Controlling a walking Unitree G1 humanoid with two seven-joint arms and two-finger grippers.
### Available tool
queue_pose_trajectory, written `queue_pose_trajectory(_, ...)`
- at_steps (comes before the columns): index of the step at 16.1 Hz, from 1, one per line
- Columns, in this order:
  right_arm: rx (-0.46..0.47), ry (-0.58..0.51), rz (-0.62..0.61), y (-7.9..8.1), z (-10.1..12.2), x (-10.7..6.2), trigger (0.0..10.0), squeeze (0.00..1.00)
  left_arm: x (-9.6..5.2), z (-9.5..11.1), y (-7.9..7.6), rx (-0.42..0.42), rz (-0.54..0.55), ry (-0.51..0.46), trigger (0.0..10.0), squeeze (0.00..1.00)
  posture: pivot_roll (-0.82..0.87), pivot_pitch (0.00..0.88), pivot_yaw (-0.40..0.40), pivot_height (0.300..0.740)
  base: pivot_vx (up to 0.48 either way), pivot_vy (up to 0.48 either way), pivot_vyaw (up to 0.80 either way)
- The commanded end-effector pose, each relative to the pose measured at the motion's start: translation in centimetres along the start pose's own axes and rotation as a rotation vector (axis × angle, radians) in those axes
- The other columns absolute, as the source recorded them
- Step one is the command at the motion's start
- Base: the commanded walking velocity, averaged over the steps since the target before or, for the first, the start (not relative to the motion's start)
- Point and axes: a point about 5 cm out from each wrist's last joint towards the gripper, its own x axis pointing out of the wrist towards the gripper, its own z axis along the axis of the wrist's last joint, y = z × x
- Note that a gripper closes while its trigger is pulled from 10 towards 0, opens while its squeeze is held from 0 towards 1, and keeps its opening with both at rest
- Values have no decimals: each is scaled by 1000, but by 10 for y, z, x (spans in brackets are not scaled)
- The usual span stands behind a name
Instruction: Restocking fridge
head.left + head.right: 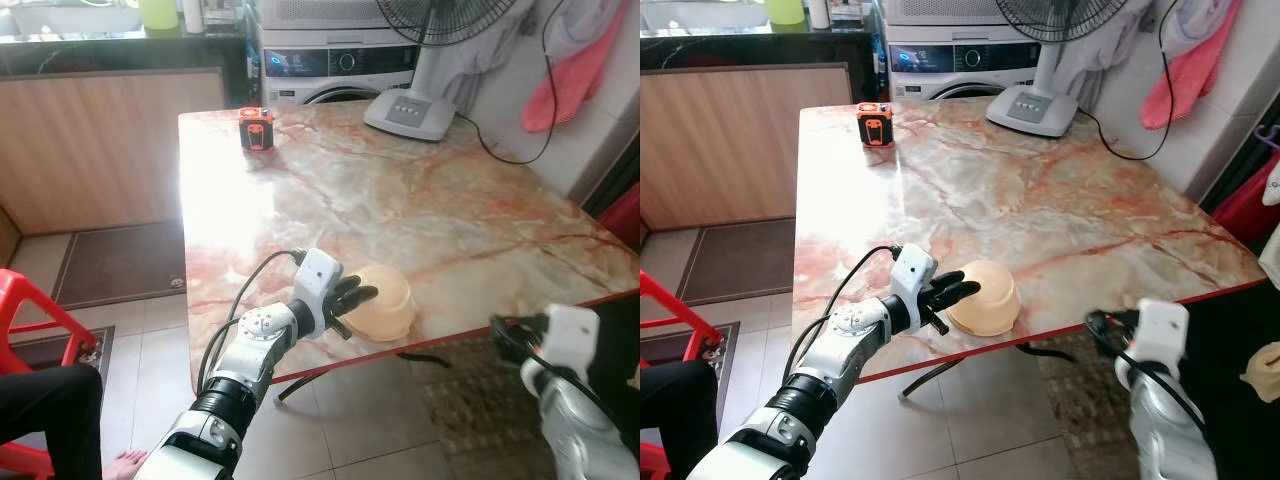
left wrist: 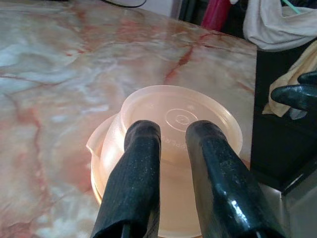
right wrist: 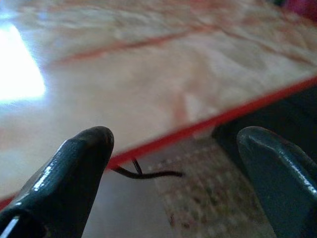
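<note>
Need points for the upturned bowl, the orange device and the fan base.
upturned bowl [image 1: 392, 300], left eye view, on its side wall
orange device [image 1: 256, 128], left eye view, on its front face
fan base [image 1: 412, 113], left eye view, on the control panel

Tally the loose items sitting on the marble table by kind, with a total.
Upturned plastic bowl: 1, near the front edge, left tool at it
Orange and black device: 1, far left corner
Standing fan base: 1, far edge
Total: 3
</note>
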Motion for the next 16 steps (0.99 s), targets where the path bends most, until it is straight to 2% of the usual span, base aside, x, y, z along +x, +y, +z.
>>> queue_pose_trajectory(1, 28, 17, -16, -9, -2, -2, 10000, 0, 4, 1, -4, 16, -32, 16, 10000, 0, -129, 0, -61, 740, 0, 0, 0)
queue_pose_trajectory(3, 77, 28, 6, -11, -4, -4, 10000, 0, 5, 1, -7, 16, -60, 20, 10000, 0, -128, 0, -59, 740, 0, 0, 0)
queue_pose_trajectory(4, 106, 37, 63, -7, -6, -6, 10000, 0, 6, 2, -8, 14, -68, 16, 10000, 0, -129, 0, -58, 740, 0, 0, 0)
queue_pose_trajectory(6, 101, 42, 117, -3, -6, -9, 10000, 0, 8, 4, -10, 5, -75, 7, 10000, 0, -132, 0, -57, 740, 0, 0, 0)
queue_pose_trajectory(8, 114, 46, 119, -1, -7, -9, 10000, 0, 11, 6, -14, 2, -87, 0, 10000, 0, -136, 0, -55, 740, 0, 0, 0)
queue_pose_trajectory(14, 186, 8, 189, 6, 1, -11, 10000, 0, 21, 13, -26, -9, -107, -45, 10000, 0, -143, 0, -70, 740, 0, 0, 0)
queue_pose_trajectory(15, 195, -1, 191, 6, 3, -11, 10000, 0, 21, 17, -25, -1, -97, -67, 10000, 0, -148, 0, -73, 740, 0, 0, 0)
queue_pose_trajectory(16, 247, -24, 206, 2, 7, -13, 10000, 0, 18, 37, -19, 22, -37, -177, 10000, 0, -155, 0, -78, 740, 0, 0, 0)
